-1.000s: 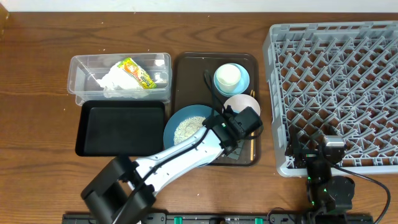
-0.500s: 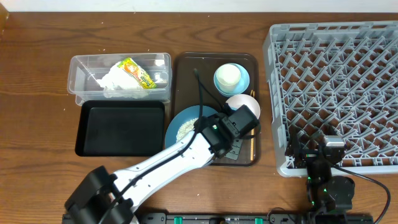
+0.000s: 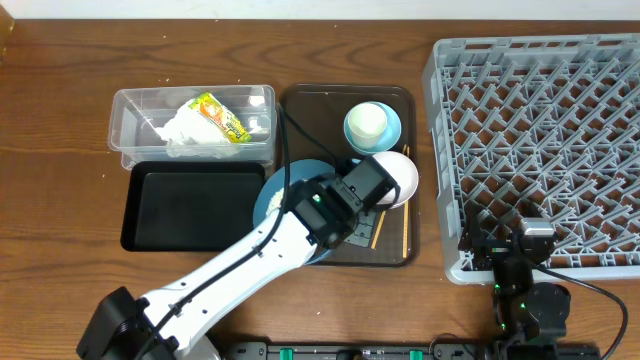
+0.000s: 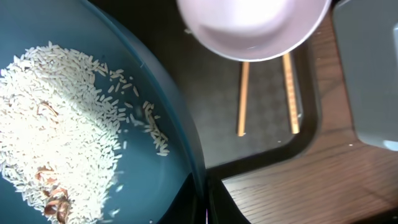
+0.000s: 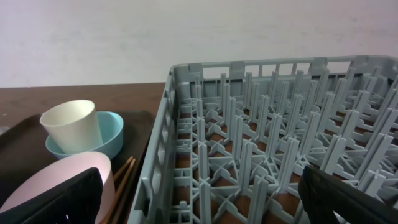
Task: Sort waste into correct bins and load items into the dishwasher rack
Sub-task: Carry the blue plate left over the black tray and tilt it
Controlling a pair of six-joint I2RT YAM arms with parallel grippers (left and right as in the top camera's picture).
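Left claw (image 4: 202,199): pinching plate (image 4: 149,65) rim; a tilt could spill rice (image 4: 56,124) onto brown tray (image 4: 267,93). Right claw (image 5: 199,199): wide, empty.

One blue plate (image 4: 155,177), one white bowl (image 3: 400,178), one light-blue bowl (image 3: 391,130), one cup (image 3: 367,121), two chopsticks (image 4: 242,99), one rack (image 3: 540,130).

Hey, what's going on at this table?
A two-armed robot is clearing up after a meal. Its left hand is clamped on the rim of the blue plate, which holds loose rice, over the brown serving tray. The right hand sits open by the grey dishwasher rack, holding nothing. A napkin and a snack wrapper lie in the clear tub; the white bowl, chopsticks and the cup inside the small light-blue bowl are on the tray. No dishes show in the rack.
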